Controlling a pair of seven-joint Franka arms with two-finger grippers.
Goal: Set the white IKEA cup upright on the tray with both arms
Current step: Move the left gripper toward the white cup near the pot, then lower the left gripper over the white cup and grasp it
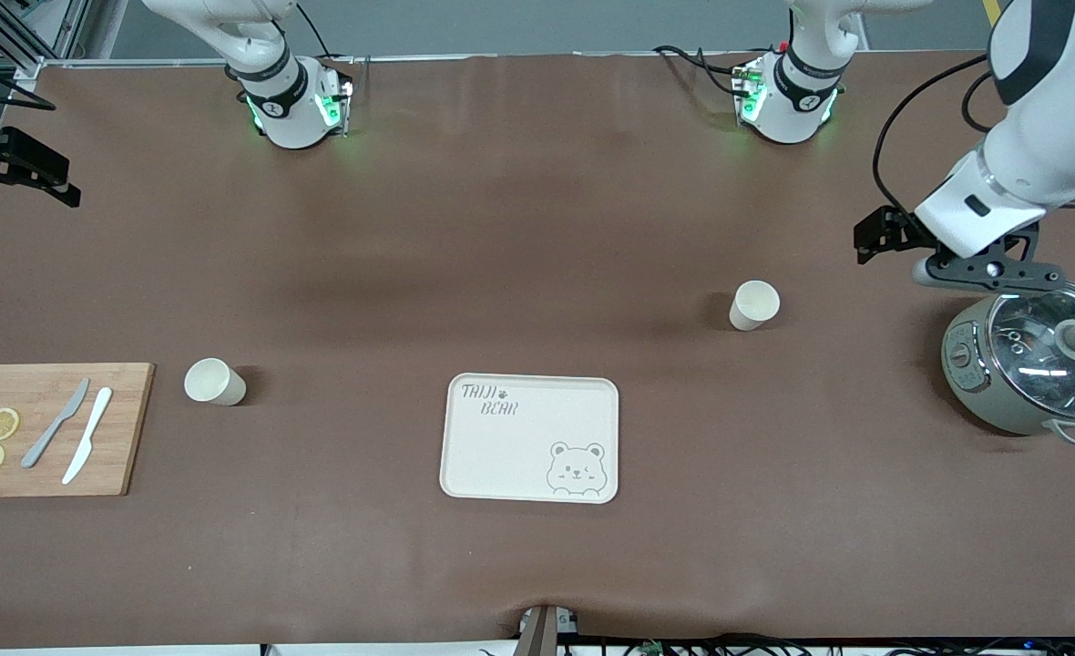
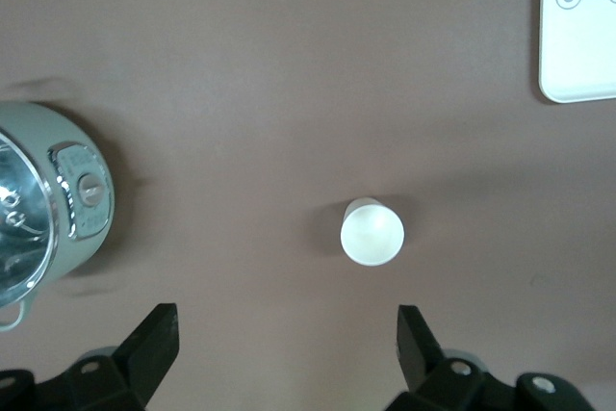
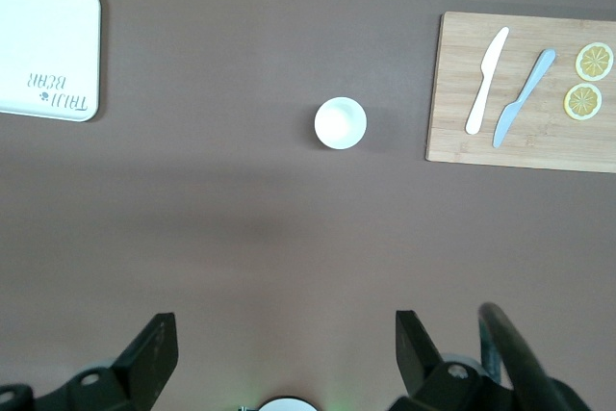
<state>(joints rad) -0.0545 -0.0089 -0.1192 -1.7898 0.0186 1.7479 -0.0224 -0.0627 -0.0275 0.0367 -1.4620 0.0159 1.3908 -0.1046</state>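
Two white cups stand upright on the brown table. One cup [image 1: 754, 304] is toward the left arm's end and shows in the left wrist view [image 2: 372, 234]. The other cup [image 1: 214, 381] stands beside the cutting board and shows in the right wrist view [image 3: 340, 123]. The cream bear tray [image 1: 530, 437] lies empty between them, nearer the front camera; part of it shows in each wrist view [image 2: 577, 36] [image 3: 43, 45]. My left gripper [image 1: 991, 273] [image 2: 287, 339] hangs open and empty, high over the table by the pot. My right gripper [image 3: 286, 344] is open and empty, high near its base, at the left edge of the front view.
A grey-green pot with a glass lid [image 1: 1034, 369] [image 2: 38, 199] stands at the left arm's end. A wooden cutting board [image 1: 50, 428] [image 3: 525, 93] with two knives and two lemon slices lies at the right arm's end. My open right gripper juts in there.
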